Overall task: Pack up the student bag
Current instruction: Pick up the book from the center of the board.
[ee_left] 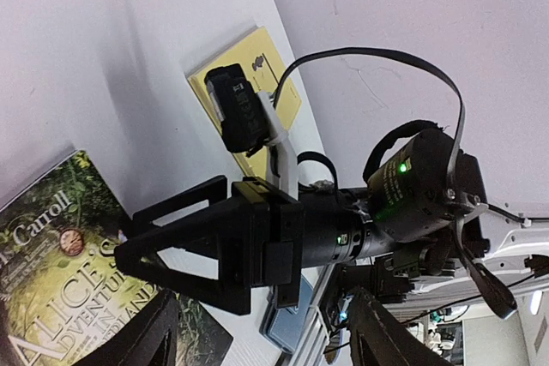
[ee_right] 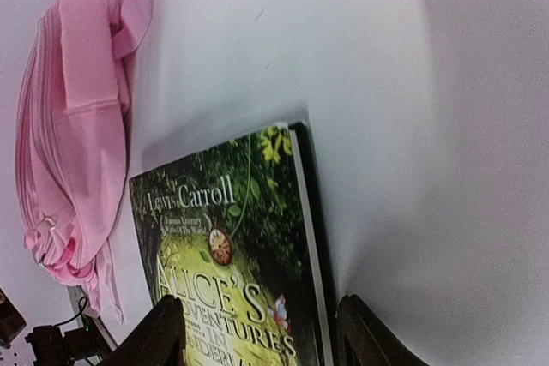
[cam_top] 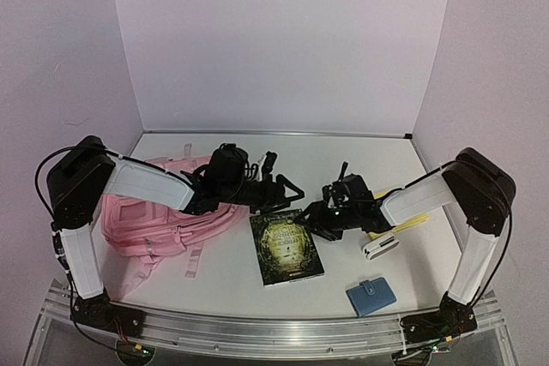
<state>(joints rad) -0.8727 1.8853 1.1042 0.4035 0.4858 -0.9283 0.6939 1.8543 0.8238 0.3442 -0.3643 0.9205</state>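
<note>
The pink student bag (cam_top: 159, 212) lies flat at the left of the table, its straps toward the front edge; it also shows in the right wrist view (ee_right: 77, 117). My left arm reaches across it, and my left gripper (cam_top: 289, 188) is open and empty just behind a dark green Alice book (cam_top: 287, 249). My right gripper (cam_top: 316, 214) is open and empty at the book's far right corner. In the right wrist view its fingertips (ee_right: 167, 336) straddle the book's right edge (ee_right: 249, 237). The left wrist view shows my open left gripper (ee_left: 262, 345) facing the right gripper (ee_left: 180, 242).
A yellow notepad (cam_top: 410, 222) lies partly under the right arm, with a black and white device (cam_top: 380, 247) beside it. A blue wallet (cam_top: 371, 296) lies near the front edge. Walls close the back and both sides.
</note>
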